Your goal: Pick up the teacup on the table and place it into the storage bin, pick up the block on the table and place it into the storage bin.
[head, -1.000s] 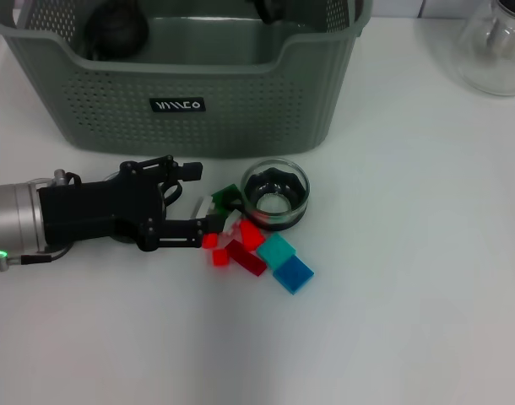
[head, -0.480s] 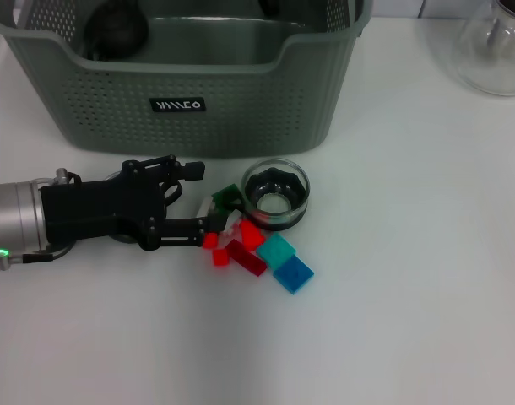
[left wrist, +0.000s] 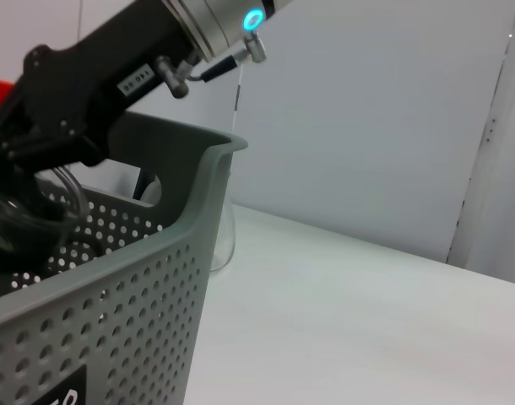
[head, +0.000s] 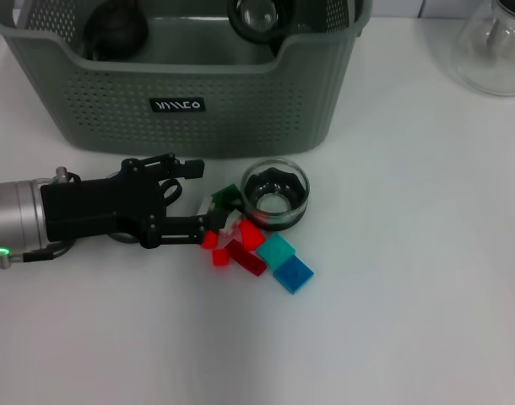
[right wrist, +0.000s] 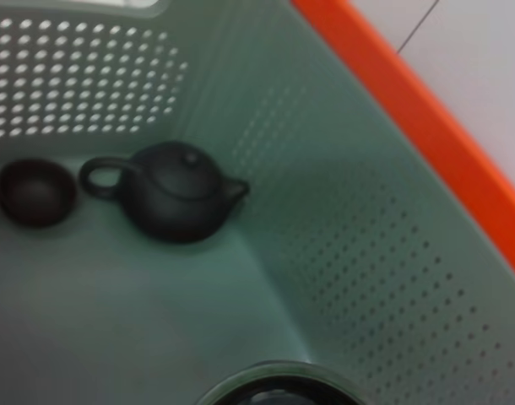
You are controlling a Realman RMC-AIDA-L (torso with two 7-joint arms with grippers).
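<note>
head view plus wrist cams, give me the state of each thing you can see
storage bin: upright on table, open top
dark teapot: upright inside bin
small dark cup: upright beside teapot
glass teacup: upright on table
blocks: loose pile beside teacup
left gripper: at the blocks
right gripper: over bin

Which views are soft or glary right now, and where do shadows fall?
Head view: sharp; soft shadows under the left hand and the glass teacup, highlights on its rim. Left wrist view: storage bin wall near the lens is soft, even light. Right wrist view: blurred overall; dark teapot still readable, no glare.
</note>
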